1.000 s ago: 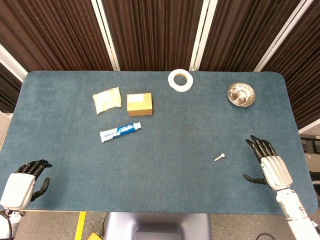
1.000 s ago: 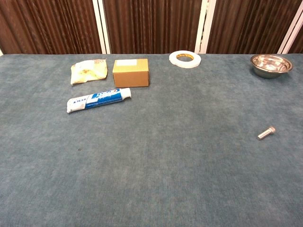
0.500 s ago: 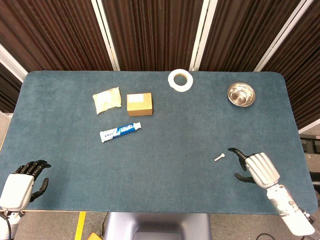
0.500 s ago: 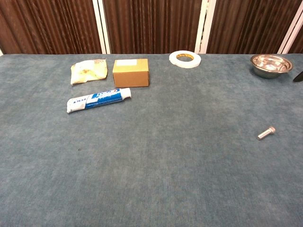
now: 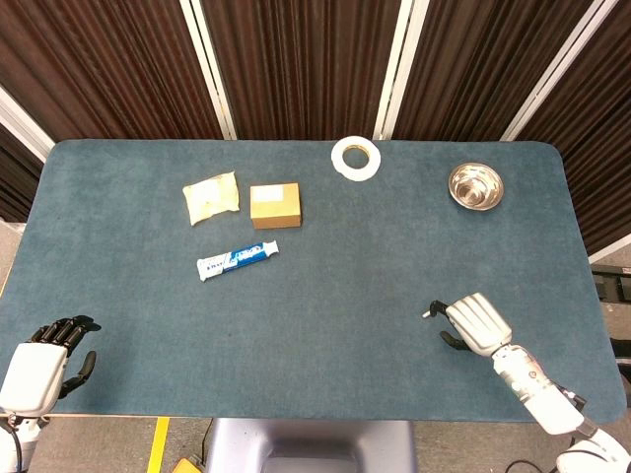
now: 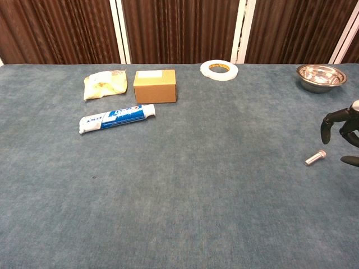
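Left hand: the left hand (image 5: 39, 363) sits off the table's (image 5: 325, 384) near left corner, fingers curled, holding nothing; it is well apart from everything on the cloth.
Pouch: a pale pouch (image 5: 211, 197) lies far left of centre, just beside the cardboard box (image 5: 275, 205).
Toothpaste: the toothpaste tube (image 5: 237, 260) lies just in front of the box, long axis tilted slightly.
Tape: the tape roll (image 5: 356, 158) sits at the far edge.
Bolt: the bolt (image 6: 315, 157) lies near the right front of the table, long axis slanting, head to the far right.
Right hand: the right hand (image 5: 477, 323) hovers over the bolt, fingers mostly closed, grasping nothing; the bolt lies just left of its fingertips (image 6: 326, 124). This hand is by far the nearer.
Bowl: the steel bowl (image 5: 475, 185) stands at the far right.
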`<state>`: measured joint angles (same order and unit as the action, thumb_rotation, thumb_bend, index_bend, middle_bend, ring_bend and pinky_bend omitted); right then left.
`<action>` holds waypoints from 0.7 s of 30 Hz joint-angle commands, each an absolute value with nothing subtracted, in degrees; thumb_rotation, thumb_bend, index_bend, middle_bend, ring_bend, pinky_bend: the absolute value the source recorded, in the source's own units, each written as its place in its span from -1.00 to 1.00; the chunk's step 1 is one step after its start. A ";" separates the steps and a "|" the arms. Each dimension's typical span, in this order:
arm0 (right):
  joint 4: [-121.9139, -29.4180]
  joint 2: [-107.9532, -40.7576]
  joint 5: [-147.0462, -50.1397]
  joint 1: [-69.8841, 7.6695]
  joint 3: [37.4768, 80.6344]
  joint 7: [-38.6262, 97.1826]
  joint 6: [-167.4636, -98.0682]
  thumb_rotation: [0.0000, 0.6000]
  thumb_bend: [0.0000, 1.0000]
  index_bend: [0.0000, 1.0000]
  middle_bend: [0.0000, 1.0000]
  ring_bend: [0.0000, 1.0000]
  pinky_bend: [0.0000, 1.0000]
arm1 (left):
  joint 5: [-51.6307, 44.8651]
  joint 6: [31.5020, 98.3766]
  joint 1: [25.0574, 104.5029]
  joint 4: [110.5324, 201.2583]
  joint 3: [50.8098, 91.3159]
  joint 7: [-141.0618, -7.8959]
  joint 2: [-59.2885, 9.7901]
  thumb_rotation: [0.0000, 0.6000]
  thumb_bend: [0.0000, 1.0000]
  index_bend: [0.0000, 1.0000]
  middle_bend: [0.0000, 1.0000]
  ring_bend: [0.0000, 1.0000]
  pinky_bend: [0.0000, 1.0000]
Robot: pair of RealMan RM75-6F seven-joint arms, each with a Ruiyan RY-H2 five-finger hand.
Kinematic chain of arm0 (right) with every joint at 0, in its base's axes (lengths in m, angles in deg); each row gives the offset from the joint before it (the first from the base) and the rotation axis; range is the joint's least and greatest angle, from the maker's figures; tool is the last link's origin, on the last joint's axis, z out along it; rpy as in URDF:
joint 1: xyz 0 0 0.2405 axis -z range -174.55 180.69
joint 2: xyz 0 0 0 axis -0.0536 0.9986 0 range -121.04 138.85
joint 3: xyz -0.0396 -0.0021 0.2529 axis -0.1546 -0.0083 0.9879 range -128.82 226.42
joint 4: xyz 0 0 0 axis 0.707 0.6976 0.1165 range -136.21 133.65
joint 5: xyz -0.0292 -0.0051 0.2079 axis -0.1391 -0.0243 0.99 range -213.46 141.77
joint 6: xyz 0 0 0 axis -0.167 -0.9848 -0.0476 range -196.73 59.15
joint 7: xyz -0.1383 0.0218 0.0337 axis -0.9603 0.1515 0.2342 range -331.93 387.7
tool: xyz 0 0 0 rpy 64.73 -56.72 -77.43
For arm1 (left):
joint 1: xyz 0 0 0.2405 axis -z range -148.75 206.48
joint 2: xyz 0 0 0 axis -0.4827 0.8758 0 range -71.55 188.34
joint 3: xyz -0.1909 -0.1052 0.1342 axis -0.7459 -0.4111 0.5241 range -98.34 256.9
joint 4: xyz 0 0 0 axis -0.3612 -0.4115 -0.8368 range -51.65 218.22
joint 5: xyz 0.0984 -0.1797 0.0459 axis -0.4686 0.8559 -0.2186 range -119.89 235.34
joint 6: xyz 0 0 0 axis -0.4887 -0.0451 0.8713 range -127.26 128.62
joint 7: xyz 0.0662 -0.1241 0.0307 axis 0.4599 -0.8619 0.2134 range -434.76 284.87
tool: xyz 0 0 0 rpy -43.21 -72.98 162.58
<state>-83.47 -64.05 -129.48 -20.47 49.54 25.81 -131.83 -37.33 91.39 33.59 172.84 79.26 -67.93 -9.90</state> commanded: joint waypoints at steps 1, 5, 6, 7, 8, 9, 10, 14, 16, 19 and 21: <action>-82.18 -65.26 -128.59 -20.93 49.70 26.14 -131.41 1.00 -0.18 0.08 0.78 0.99 0.95 | -37.37 91.46 33.58 172.89 79.25 -68.00 -9.90 1.00 -0.10 -0.28 -0.41 -0.40 -0.16; -80.72 -66.31 -127.94 -21.50 49.39 26.18 -130.46 1.00 -0.18 0.06 0.78 0.99 0.95 | -37.36 91.36 33.60 172.83 79.26 -67.87 -9.93 1.00 -0.10 -0.28 -0.41 -0.40 -0.16; -80.43 -66.53 -127.74 -21.61 49.31 25.96 -130.16 1.00 -0.18 0.06 0.78 0.99 0.95 | -37.33 91.29 33.61 172.82 79.27 -67.84 -9.94 1.00 -0.10 -0.28 -0.41 -0.40 -0.16; -80.14 -66.77 -127.55 -21.71 49.25 25.71 -129.91 1.00 -0.18 0.05 0.78 0.99 0.95 | -37.30 91.25 33.61 172.84 79.28 -67.81 -9.94 1.00 -0.10 -0.28 -0.41 -0.40 -0.16; -79.72 -67.10 -127.30 -21.86 49.18 25.39 -129.60 1.00 -0.18 0.04 0.78 0.99 0.95 | -37.25 91.20 33.61 172.87 79.29 -67.79 -9.93 1.00 -0.10 -0.28 -0.41 -0.40 -0.16; -79.44 -67.36 -127.12 -21.96 49.14 25.20 -129.37 1.00 -0.18 0.04 0.78 0.99 0.95 | -37.24 91.19 33.62 172.89 79.28 -67.79 -9.93 1.00 -0.10 -0.28 -0.41 -0.40 -0.16; -79.21 -67.60 -126.91 -22.04 49.09 25.08 -129.16 1.00 -0.18 0.03 0.78 0.99 0.95 | -37.25 91.18 33.64 172.90 79.27 -67.79 -9.93 1.00 -0.10 -0.27 -0.41 -0.40 -0.16; -77.77 -68.86 -126.27 -22.40 49.01 24.82 -128.70 1.00 -0.18 0.01 0.78 0.99 0.95 | -37.35 91.23 33.62 172.94 79.31 -67.87 -9.87 1.00 -0.10 -0.28 -0.41 -0.40 -0.16; -77.16 -69.43 -126.01 -22.58 49.00 24.90 -128.51 1.00 -0.18 0.01 0.78 0.99 0.95 | -37.32 91.22 33.61 172.91 79.31 -67.91 -9.87 1.00 -0.10 -0.28 -0.41 -0.40 -0.16; -76.17 -70.29 -125.85 -22.91 48.92 25.45 -128.25 1.00 -0.18 0.01 0.78 0.99 0.94 | -37.26 91.22 33.60 172.91 79.29 -68.05 -9.88 1.00 -0.10 -0.28 -0.41 -0.40 -0.16; -75.52 -70.81 -125.75 -23.17 48.89 25.44 -128.09 1.00 -0.18 0.01 0.78 0.99 0.94 | -37.26 91.19 33.61 172.89 79.30 -68.09 -9.86 1.00 -0.10 -0.28 -0.41 -0.40 -0.16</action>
